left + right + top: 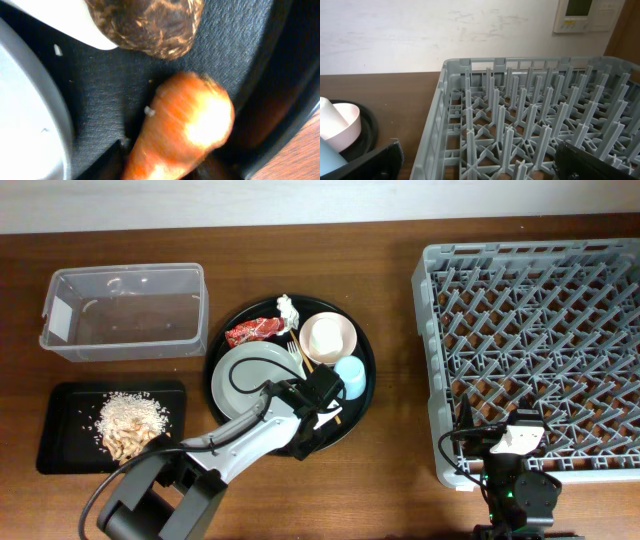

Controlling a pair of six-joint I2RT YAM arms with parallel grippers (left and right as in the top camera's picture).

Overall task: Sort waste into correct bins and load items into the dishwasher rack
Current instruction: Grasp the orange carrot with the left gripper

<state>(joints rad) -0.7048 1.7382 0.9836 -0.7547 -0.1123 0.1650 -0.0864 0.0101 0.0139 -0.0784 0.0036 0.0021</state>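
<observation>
My left gripper (327, 408) is low over the round black tray's (216, 352) front right. In the left wrist view its fingers (167, 167) are closing on the orange carrot (186, 127), which rests on the tray floor (100, 85). The dark lump (150, 25) lies just beyond it. The grey plate (245, 375), cream-pink bowl (327, 337), blue cup (351, 376), fork (295, 356), red wrapper (255, 331) and tissue (289, 308) sit on that tray. My right gripper (517, 426) is open and empty at the rack's (530, 350) front left edge.
The clear tub (125, 310) stands at the back left. The shallow black tray (60, 430) in front of it holds rice and scraps (130, 425). In the right wrist view the rack's pegs (520, 115) fill the frame, with the bowl (345, 125) at the left.
</observation>
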